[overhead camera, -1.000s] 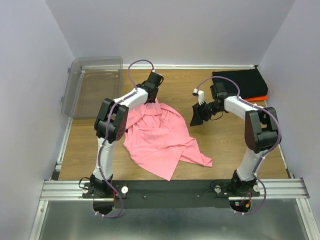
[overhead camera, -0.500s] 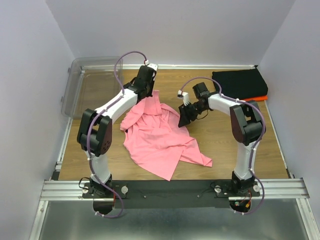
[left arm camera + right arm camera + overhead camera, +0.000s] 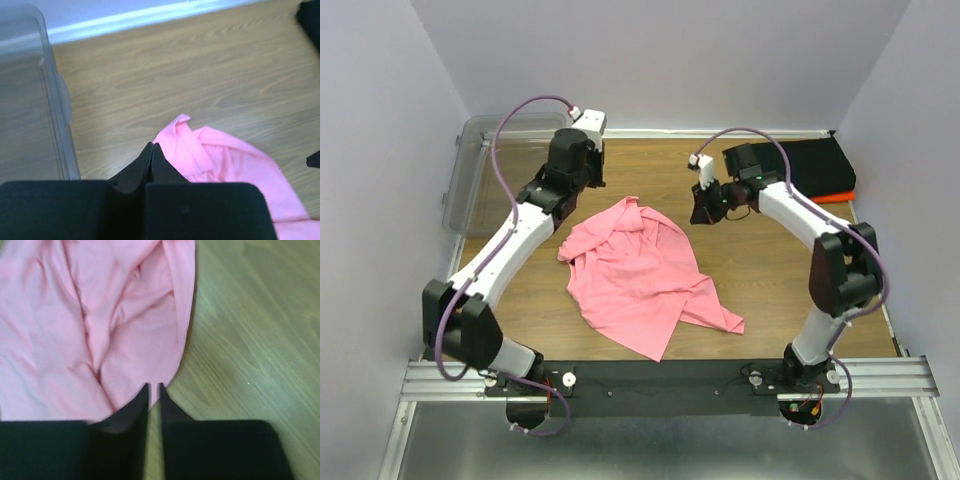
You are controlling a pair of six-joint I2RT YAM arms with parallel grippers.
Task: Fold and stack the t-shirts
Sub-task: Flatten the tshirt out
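A salmon-pink t-shirt (image 3: 640,275) lies crumpled and unfolded in the middle of the table, with none of it lifted. My left gripper (image 3: 586,182) hovers shut beyond the shirt's far left corner. Its fingertips (image 3: 152,145) are pressed together with nothing between them, and the pink cloth (image 3: 225,160) lies just past them. My right gripper (image 3: 699,213) is off the shirt's far right edge. It is shut to a thin slit (image 3: 154,386) over bare wood, beside the pink hem (image 3: 125,340). A folded black t-shirt (image 3: 800,163) rests on an orange one (image 3: 837,196) at the far right corner.
A clear plastic bin (image 3: 505,170) stands at the far left, close to the left arm's forearm, and its wall (image 3: 35,110) fills the left of that wrist view. Side walls close the table in on the left, right and back. Bare wood lies between the pink shirt and the folded stack.
The right gripper has closed and drawn back up and to the right, off the shirt's edge. The left arm has swung left and back from the shirt's top. The shirt lies almost as before.
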